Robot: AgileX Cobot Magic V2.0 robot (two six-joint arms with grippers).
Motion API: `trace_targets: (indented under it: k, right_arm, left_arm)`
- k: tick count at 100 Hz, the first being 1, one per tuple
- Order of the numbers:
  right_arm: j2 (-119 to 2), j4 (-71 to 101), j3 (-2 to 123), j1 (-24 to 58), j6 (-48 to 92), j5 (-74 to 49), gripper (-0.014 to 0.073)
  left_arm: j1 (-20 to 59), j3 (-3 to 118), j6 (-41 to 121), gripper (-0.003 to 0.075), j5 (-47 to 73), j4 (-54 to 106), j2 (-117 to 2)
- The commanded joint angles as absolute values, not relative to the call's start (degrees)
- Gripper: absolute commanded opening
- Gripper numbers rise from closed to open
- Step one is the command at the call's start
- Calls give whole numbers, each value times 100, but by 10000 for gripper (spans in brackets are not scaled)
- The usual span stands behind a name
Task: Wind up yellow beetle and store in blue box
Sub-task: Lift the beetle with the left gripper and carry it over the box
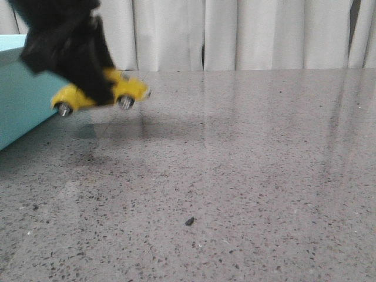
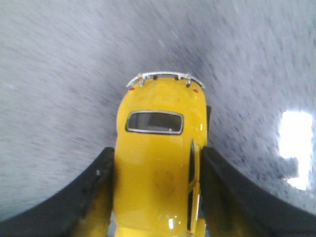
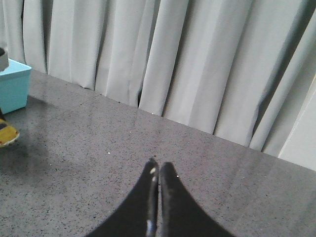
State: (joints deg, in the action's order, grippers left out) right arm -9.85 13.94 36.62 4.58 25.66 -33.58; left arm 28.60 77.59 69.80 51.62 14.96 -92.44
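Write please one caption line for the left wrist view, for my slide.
Left gripper fingers clamp the yellow beetle by its sides above the blurred grey table.

Surfaces and finishes on view

Yellow beetle (image 2: 158, 163): glossy painted shell, chrome bumper, silvery hubs. Blue box (image 1: 20, 103): flat matt sides. Table (image 1: 247, 176): speckled grey stone look, polished, reflective. Curtain (image 3: 187, 59): pale matt cloth, pleated. Left gripper (image 2: 155, 197) fingers (image 2: 232, 197): matt black.
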Motion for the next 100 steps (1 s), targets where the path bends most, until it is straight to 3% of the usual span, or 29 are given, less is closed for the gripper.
trace_targets:
  k: [1,27,51,100]
  right_arm:
    - [-1059,1432,3770,465,2625,-2855,-49]
    - [-1059,1441,3770,465,2625,-2832,-49]
    - [-1059,1455,3770,465,2625,-2821,-49]
    - [-1046,1478,3770,465,2625,-2821,-49]
  left_arm:
    - [2899,8432,6320,95,5136,1715,-8856]
    - [2888,10026,4011,95,5944,175,-8841]
    - [2697,10234,1584,95,6749,-1776,-8868]
    - [815,10210,820,95,7282,-1064,-9688]
